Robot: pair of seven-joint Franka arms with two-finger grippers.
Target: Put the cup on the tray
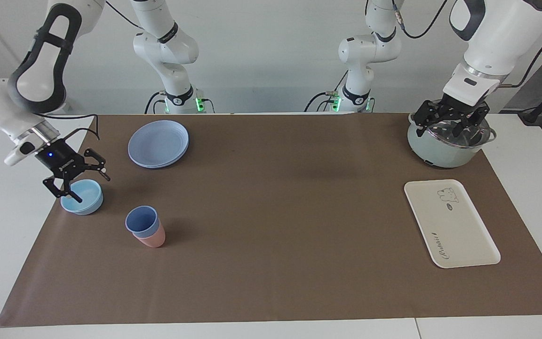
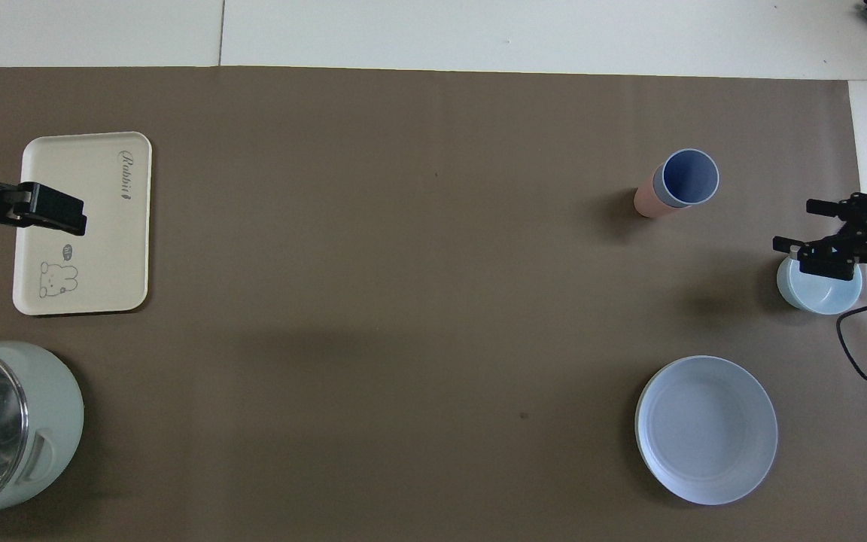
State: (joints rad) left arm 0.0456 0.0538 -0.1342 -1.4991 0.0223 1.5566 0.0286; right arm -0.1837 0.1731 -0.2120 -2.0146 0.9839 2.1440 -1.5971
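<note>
The periwinkle-blue cup (image 1: pixel 141 220) (image 2: pixel 689 178) stands upright, nested inside a pink cup (image 1: pixel 152 240) (image 2: pixel 646 202), toward the right arm's end of the brown mat. The cream tray (image 1: pixel 457 226) (image 2: pixel 102 226) with its bear print lies flat toward the left arm's end, with nothing on it. My right gripper (image 1: pixel 82 187) (image 2: pixel 793 223) hangs open, low over the light-blue bowl (image 1: pixel 90 201) (image 2: pixel 817 295), apart from the cup. My left gripper (image 1: pixel 452 129) waits open above the tray.
A round blue plate (image 1: pixel 158 143) (image 2: pixel 704 429) lies nearer to the robots than the cups. The pale-green pot (image 2: pixel 50 421) with a glass lid stands nearer to the robots than the tray. A black cable (image 2: pixel 862 354) trails from the right wrist.
</note>
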